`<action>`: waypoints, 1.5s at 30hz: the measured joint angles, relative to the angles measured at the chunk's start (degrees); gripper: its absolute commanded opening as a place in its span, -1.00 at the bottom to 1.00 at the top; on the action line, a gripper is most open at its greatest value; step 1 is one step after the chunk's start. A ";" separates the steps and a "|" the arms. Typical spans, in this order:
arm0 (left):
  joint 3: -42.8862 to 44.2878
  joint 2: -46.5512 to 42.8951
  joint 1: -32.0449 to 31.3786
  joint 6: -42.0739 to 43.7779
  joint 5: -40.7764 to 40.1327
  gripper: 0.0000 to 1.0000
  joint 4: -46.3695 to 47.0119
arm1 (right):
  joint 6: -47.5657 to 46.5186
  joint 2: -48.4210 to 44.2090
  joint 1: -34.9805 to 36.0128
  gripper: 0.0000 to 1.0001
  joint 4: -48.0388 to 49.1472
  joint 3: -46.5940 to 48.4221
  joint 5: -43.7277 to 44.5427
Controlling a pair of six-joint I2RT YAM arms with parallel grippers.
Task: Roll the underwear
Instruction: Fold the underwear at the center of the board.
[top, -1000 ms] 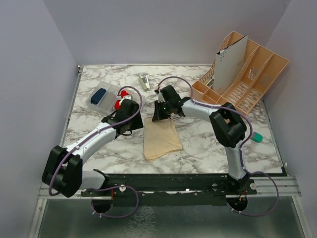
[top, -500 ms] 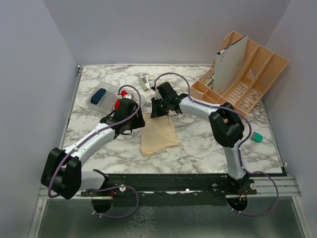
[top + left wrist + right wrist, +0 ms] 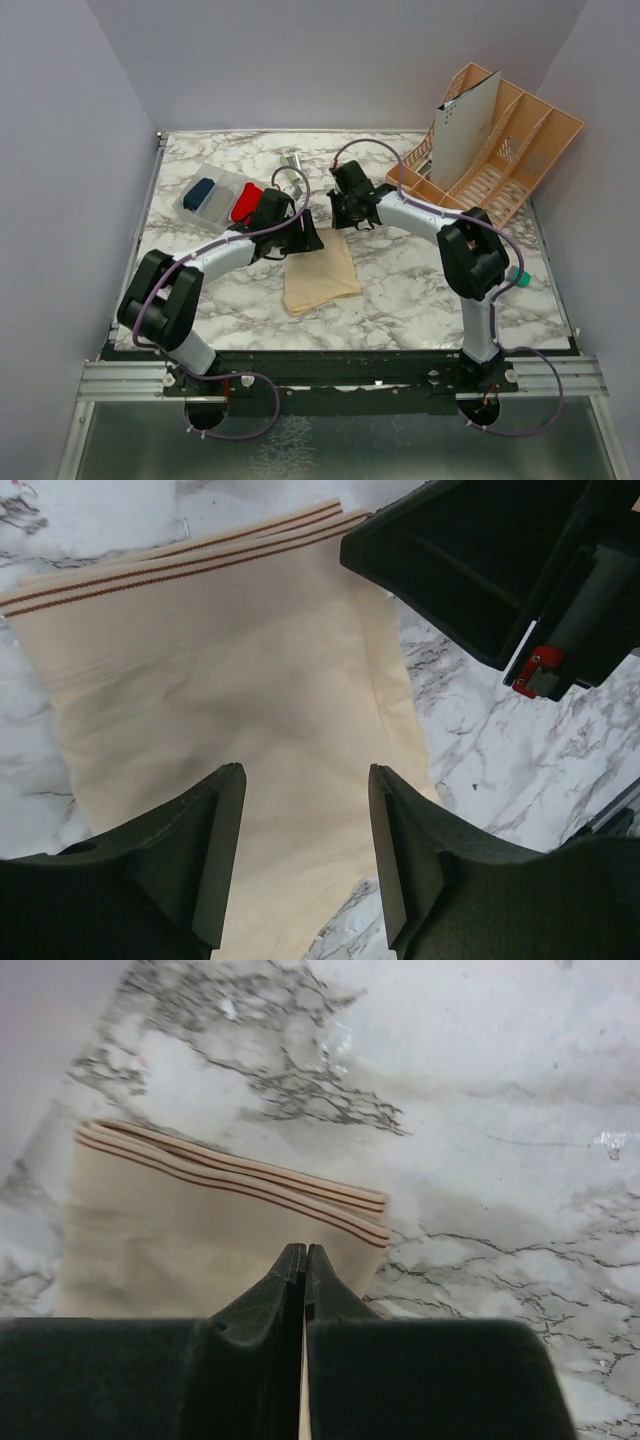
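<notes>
I count two underwear. One peach underwear [image 3: 322,272] lies flat on the table [image 3: 420,295], in the middle, between my two arms. One red underwear [image 3: 245,202] sits in the one clear tray [image 3: 186,208] at the back left. My left gripper [image 3: 305,780] hangs over the peach one with its fingers wide apart. My right gripper [image 3: 303,1252] is over it too, fingers pressed tight together. It may be pinching cloth, but I cannot be sure.

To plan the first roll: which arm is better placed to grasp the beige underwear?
Probably left. The left gripper hangs open over the beige underwear, jaws spread above it. The right gripper is shut near the striped waistband and must open first.
</notes>
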 measured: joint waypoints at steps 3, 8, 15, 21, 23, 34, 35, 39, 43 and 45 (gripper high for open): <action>0.02 3.78 -0.02 0.39 0.74 0.09 0.94 | -0.76 2.64 0.02 -0.94 -1.03 -0.35 2.99; 0.48 8.09 -0.48 0.92 -1.60 0.00 -1.05 | -2.58 4.61 0.02 -0.92 -0.76 0.15 7.21; 0.17 7.91 -2.03 1.95 -5.33 0.00 -0.46 | -5.53 6.64 0.52 -0.80 -0.31 2.51 12.90; 0.22 7.76 -3.10 2.91 -6.95 0.17 -0.26 | -7.37 6.67 0.46 -0.69 -0.17 2.62 12.07; 0.22 7.43 -3.37 2.93 -6.78 0.19 -0.09 | -7.67 6.27 0.44 -0.66 -0.11 2.51 9.94; -4.35 -5.16 -3.52 -2.71 -5.51 0.38 1.53 | -5.99 -10.25 0.09 -0.62 3.43 -10.54 -2.03; -4.85 -6.86 -3.52 -3.08 -5.81 0.41 1.53 | -5.35 -11.78 0.11 -0.61 4.55 -12.76 -3.63; -6.34 -14.58 -3.54 -3.96 -9.16 0.51 0.11 | -2.40 -15.56 0.68 -0.61 8.57 -22.84 -9.60; -7.91 -20.20 -3.54 -3.96 -12.85 0.59 -2.93 | -0.42 -15.72 2.86 -0.62 9.55 -30.10 -12.83; -8.50 -21.77 -3.50 -3.93 -14.08 0.60 -4.33 | 0.70 -16.09 3.69 -0.63 10.91 -32.83 -13.42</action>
